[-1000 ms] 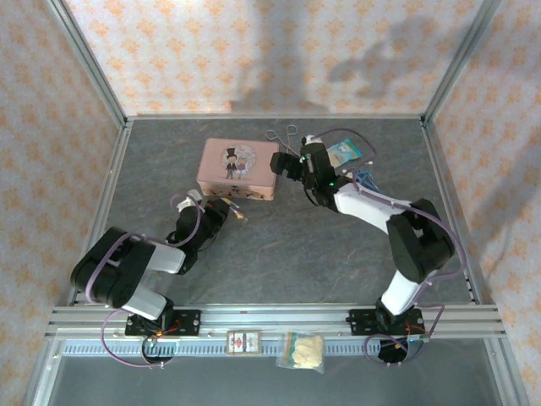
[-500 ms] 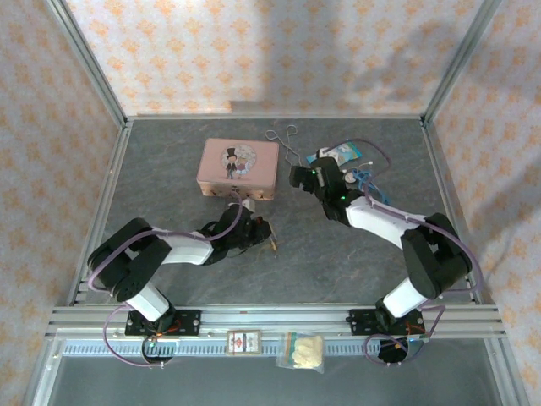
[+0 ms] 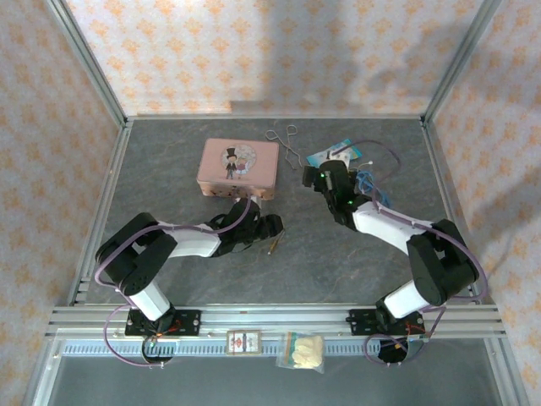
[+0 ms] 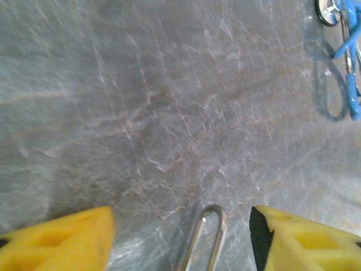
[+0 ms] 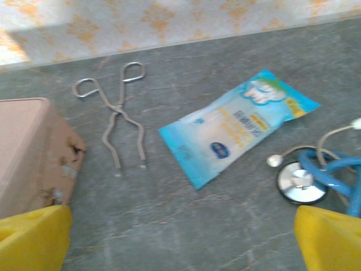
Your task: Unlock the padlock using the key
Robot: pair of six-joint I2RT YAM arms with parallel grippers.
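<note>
Left pincer is wide open and grips nothing. The padlock lies mid-surface, just nearside of the tin, with its shackle between the fingers, clear of both. Right pincer is wide open and empty, toward the far edge.

The left arm lies low, stretched to the right from its near-left base. The left tool has its fingers spread wide. The right arm reaches far and left, and the right tool, seemingly angled downward, is likewise spread wide.

Silver-shackled padlock, pink tin
</note>
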